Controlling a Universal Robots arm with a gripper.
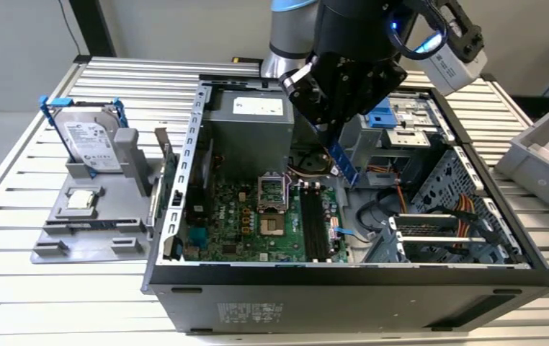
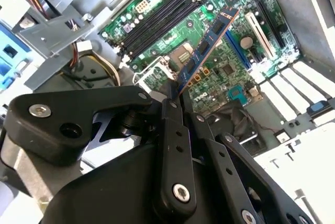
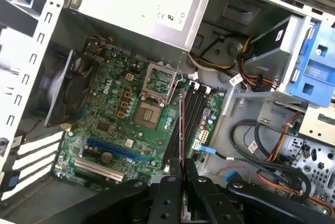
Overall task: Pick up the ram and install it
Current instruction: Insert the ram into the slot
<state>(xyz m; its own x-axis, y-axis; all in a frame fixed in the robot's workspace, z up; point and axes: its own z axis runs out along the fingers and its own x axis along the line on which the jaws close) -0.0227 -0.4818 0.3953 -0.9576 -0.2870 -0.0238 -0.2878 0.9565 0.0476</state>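
Grey moulded plastic forms the holder at the exterior view's left. It carries a silver hard drive upright in a blue frame, with a small square CPU chip lying flat in front of it.

Next rightward is the open computer case, dark sheet metal laid on its side. Its green motherboard is exposed, matt and densely studded. A bank of long black memory slots runs along the board's right part, and all of them appear vacant.

Above that bank, the gripper has its black fingers pinched narrow on one end of the ram. This is a thin, rigid stick with flat black chips in a row. In the second wrist view the ram juts out from the gripper at a slant. In the first wrist view it shows edge-on, roughly in line with the slots but apart from them.

Judgement: the pick-up is complete and the work stands in the carry-and-align stage. Seating calls for the contact edge to be square over one slot and for an even downward press. The board looks stiff but could be damaged if it is pushed in askew.

A grey bin sits at the far right, well apart from the case.
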